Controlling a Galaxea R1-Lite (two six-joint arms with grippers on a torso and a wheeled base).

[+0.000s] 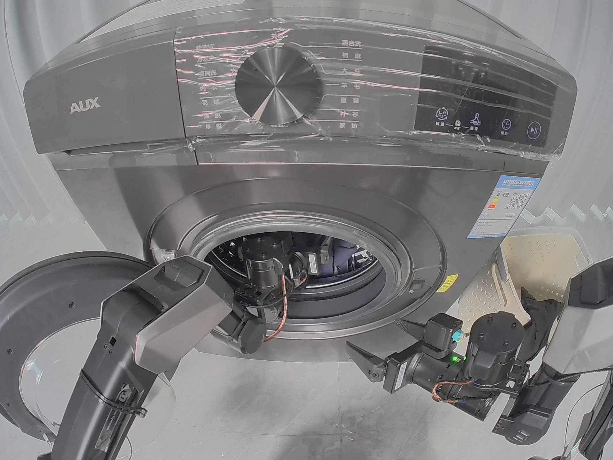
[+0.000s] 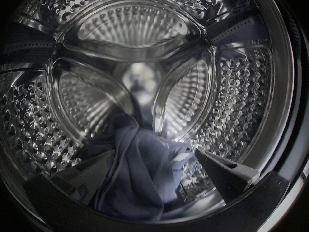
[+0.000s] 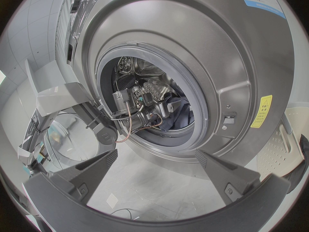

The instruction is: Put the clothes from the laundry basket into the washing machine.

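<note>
Left wrist view puts your left gripper (image 2: 154, 151) deep inside the drum (image 2: 244, 91) of the washing machine (image 1: 306, 186). Its fingers (image 2: 225, 174) are spread wide, i.e. released, not clenched. A blue-grey garment (image 2: 141, 178) lies heaped on the drum bottom btwn them. It seems to press against one finger and sits apart from the other, w/ a gap where perforated steel shows. You have no grasp on the cloth.

Head view: the left arm's wrist passes through the round door opening (image 1: 300, 225), low and toward the opening's left side. There's open room above the wrist and to its right, but the lower-left rim is close to the arm. The door (image 1: 45, 327) hangs swung open at the machine's left, just beside the left forearm.

Your right gripper (image 3: 155, 152) is outside the machine, low, in front of its lower right corner, over pale floor (image 1: 287, 410). Its fingers are wide apart, gripping nothing, and point toward the opening. Open floor lies btwn it and the front panel.

The laundry basket (image 1: 543, 257), cream and perforated, stands just right of the machine, behind the right arm. A dark garment (image 1: 541, 314) hangs at its near edge, close to the right arm; can't tell whether they touch.
</note>
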